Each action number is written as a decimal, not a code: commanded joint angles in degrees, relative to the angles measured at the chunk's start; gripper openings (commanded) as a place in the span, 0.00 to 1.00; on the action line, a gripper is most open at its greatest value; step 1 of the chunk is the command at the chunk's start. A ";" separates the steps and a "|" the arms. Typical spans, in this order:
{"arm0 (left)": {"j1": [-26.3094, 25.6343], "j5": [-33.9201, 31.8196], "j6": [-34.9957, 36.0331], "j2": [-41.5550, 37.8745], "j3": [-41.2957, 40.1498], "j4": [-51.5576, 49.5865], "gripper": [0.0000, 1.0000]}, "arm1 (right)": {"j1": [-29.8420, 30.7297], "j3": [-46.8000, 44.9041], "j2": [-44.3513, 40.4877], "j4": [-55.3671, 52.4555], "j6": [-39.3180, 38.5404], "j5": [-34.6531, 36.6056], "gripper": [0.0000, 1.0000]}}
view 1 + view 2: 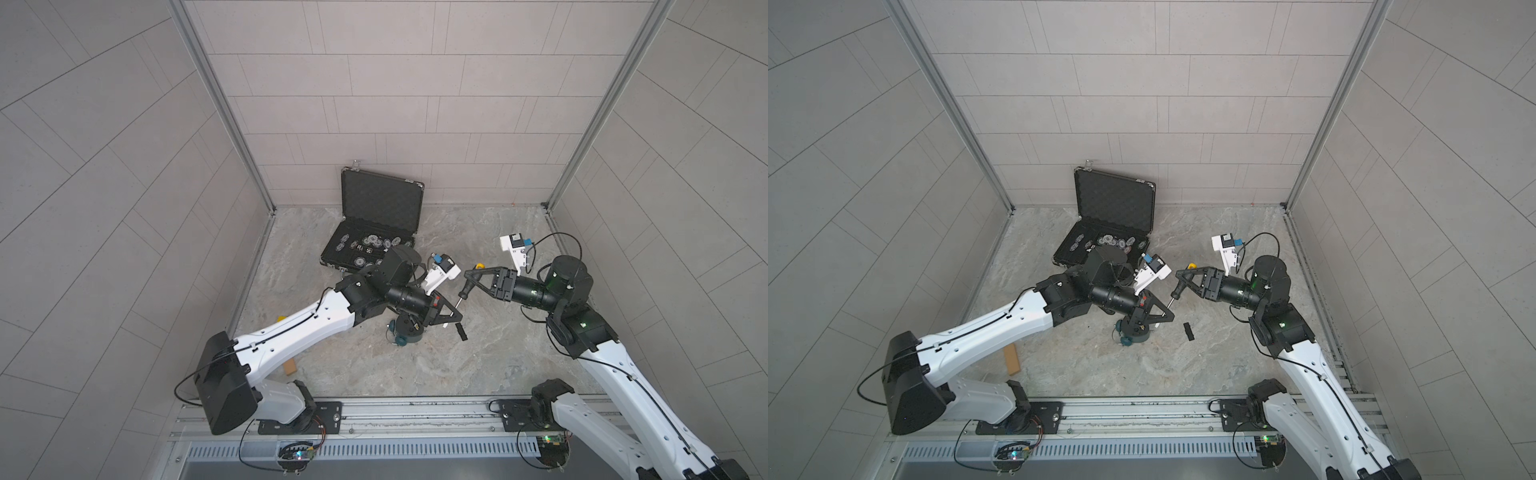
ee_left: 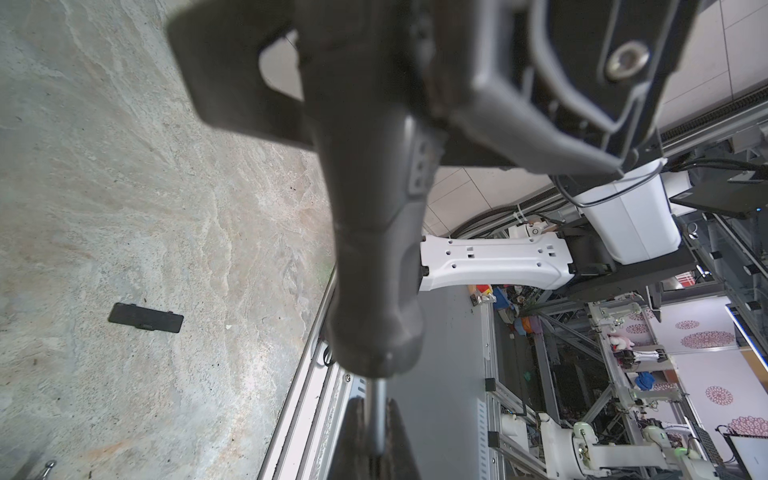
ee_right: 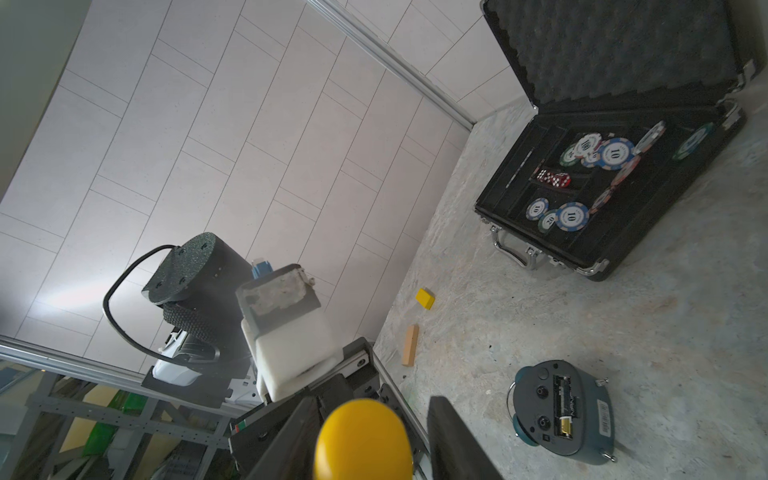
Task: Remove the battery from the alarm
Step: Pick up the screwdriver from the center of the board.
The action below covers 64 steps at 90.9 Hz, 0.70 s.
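In a top view, the left pincer (image 1: pixel 457 315) is clamping tight on the screwdriver (image 1: pixel 467 289) shaft; the alarm (image 1: pixel 405 334) is lying near, at its 8 o'clock.

Left wrist: the shaft is sitting pinched in that pincer (image 2: pixel 376 409).

Right wrist: the battery (image 3: pixel 565 407) is sitting in the alarm's back, apart from the right pincer (image 3: pixel 372 415), which is straddling the yellow handle end; grip unclear.

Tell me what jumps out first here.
A screwdriver spans from the right gripper to the left gripper, which pinches its shaft. Near it, the alarm lies face down, battery sitting in its open slot, with the cover lying loose nearby.
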 commanded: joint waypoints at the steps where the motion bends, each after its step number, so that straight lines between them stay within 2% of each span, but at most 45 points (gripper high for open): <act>1: -0.06 2.29 2.77 -0.12 1.87 -1.63 0.00 | 0.08 1.10 -0.36 1.10 0.63 -1.97 0.45; 27: -0.06 4.01 4.04 0.78 2.88 -3.67 0.00 | 0.41 1.04 0.04 0.42 0.56 -2.83 0.43; 41: -0.06 2.38 5.13 0.76 3.35 -5.73 0.01 | 0.90 1.17 0.03 0.07 0.34 -3.58 0.22; 44: -0.06 1.37 5.16 0.57 3.28 -5.99 0.07 | 0.99 1.21 -0.27 -0.56 0.10 -3.63 0.17; 48: -0.06 -0.76 5.04 0.06 3.21 -6.62 0.25 | 0.98 1.29 -0.98 -1.65 -0.27 -3.35 0.12; 53: -0.06 -4.45 4.66 -1.68 2.47 -7.07 0.48 | 1.00 1.11 -2.41 -3.75 -1.51 -2.29 0.10; 56: -0.06 -7.48 4.33 -3.33 1.18 -6.75 0.59 | 1.00 0.65 -3.41 -4.64 -1.87 -1.15 0.07; 61: -0.06 -12.90 3.59 -7.61 -2.20 -4.85 0.70 | 0.91 -0.75 -5.94 -4.99 -2.10 1.31 0.04; 64: -0.02 -16.72 2.79 -11.03 -4.35 -3.60 0.73 | 0.91 -1.55 -7.53 -5.32 -2.30 2.76 0.01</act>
